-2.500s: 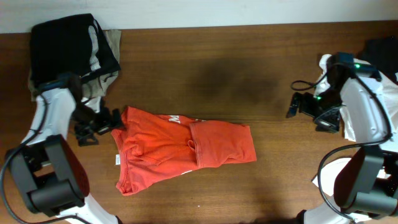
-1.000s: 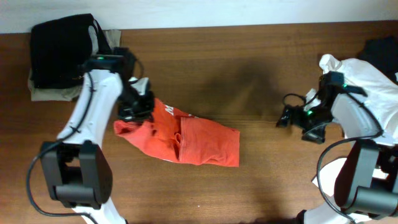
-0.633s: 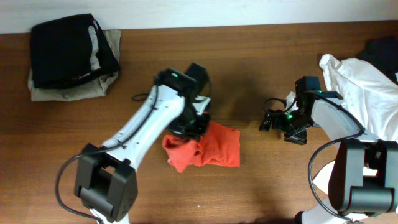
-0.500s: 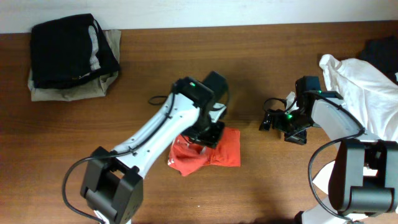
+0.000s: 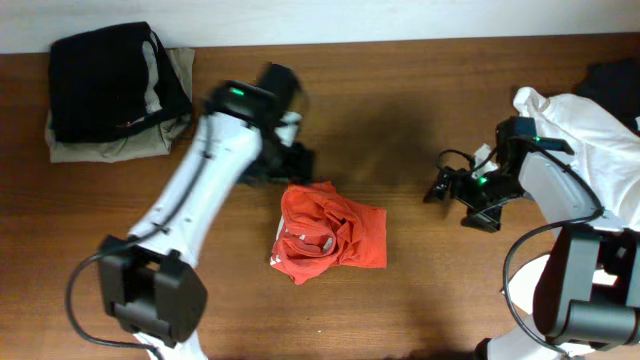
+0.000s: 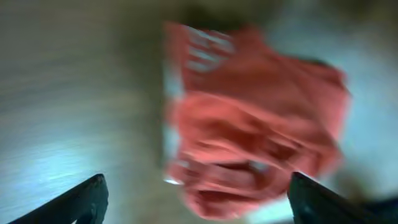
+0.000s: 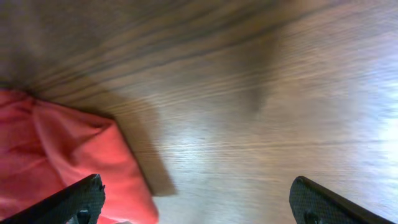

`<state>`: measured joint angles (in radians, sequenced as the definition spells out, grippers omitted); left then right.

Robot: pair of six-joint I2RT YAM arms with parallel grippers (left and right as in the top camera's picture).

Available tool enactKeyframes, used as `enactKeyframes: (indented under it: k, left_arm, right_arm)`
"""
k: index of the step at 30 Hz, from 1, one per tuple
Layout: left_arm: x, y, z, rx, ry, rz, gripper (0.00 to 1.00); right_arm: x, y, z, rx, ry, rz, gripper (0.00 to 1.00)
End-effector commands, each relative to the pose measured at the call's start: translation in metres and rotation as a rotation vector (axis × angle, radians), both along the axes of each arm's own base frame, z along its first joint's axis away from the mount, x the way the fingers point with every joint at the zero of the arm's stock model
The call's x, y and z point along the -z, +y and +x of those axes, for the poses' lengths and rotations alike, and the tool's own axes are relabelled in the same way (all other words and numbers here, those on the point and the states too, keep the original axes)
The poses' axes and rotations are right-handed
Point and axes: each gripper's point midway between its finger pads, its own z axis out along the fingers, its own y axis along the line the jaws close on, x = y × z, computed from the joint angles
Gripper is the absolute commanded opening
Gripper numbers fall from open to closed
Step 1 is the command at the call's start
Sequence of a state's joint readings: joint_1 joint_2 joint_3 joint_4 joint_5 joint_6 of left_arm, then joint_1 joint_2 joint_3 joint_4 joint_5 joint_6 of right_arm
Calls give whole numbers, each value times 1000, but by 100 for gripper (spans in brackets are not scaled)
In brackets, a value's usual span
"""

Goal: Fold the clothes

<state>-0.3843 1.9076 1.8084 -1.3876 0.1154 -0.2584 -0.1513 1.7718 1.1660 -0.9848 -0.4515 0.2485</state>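
Note:
The orange-red T-shirt lies on the wooden table as a rumpled, folded-over bundle, its white print partly showing. My left gripper hovers just beyond its far-left edge, open and holding nothing. The left wrist view is motion-blurred; the shirt fills it ahead of the wide-spread left gripper. My right gripper is open to the right of the shirt, apart from it. In the right wrist view the right gripper frames bare wood, with the shirt's corner at lower left.
A black garment sits on a khaki one at the back left corner. A white garment is heaped at the right edge, with a dark one behind it.
My left gripper carried the shirt's left side over to the right, opened, let it go and drew back up and left. The right gripper shifted slightly left.

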Motion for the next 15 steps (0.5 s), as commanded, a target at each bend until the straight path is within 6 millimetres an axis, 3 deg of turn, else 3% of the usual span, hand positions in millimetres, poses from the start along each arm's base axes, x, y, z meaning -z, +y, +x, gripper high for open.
enactKeyframes:
  k: [1, 3, 6, 15]
  left_arm:
    - [-4, 34, 21, -105, -29, -10, 99]
    - [-3, 48, 25, -125, -22, -25, 99]
    - [5, 36, 22, -59, 33, -204, 99]
    - [78, 16, 19, -41, 212, -289, 99]
  right_arm:
    - [-11, 22, 15, -35, -70, 35, 98]
    - [-10, 23, 18, -48, -82, 17, 99]
    - [-10, 21, 20, -46, -92, 8, 99]
    - [-9, 19, 20, -46, -90, -3, 99]
